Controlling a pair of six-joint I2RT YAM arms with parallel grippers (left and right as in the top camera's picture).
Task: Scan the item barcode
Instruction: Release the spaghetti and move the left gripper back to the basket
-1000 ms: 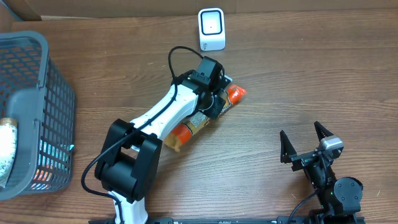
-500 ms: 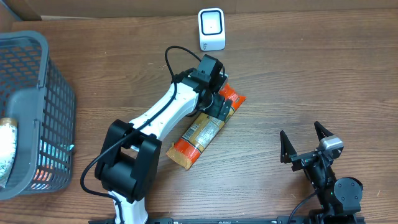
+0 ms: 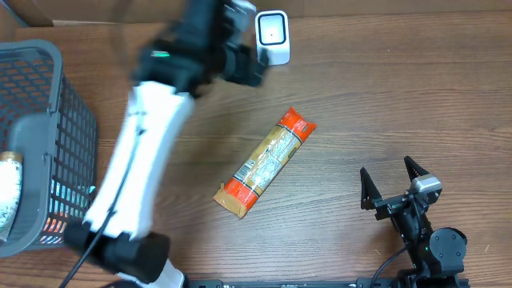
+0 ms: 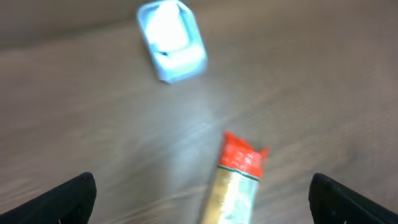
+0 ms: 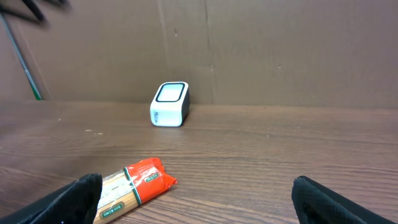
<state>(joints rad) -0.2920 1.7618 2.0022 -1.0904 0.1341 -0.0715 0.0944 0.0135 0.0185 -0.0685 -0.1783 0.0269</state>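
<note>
Packet (image 3: 266,162) — orange-red ends, tan middle; scanner (image 3: 272,37) white; basket (image 3: 76,152) grey mesh

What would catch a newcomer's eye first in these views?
The orange-ended packet lies diagonally, alone at mid-table, held by nothing. To its left, the left arm shows as a white blur ending beside the white scanner at the far edge. A gray basket stands at the left.

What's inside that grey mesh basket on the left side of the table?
The basket holds a white package, cut off by the picture's edge, and something orange shows through the mesh low down. Anything else inside is hidden by the mesh or lies outside the picture.
</note>
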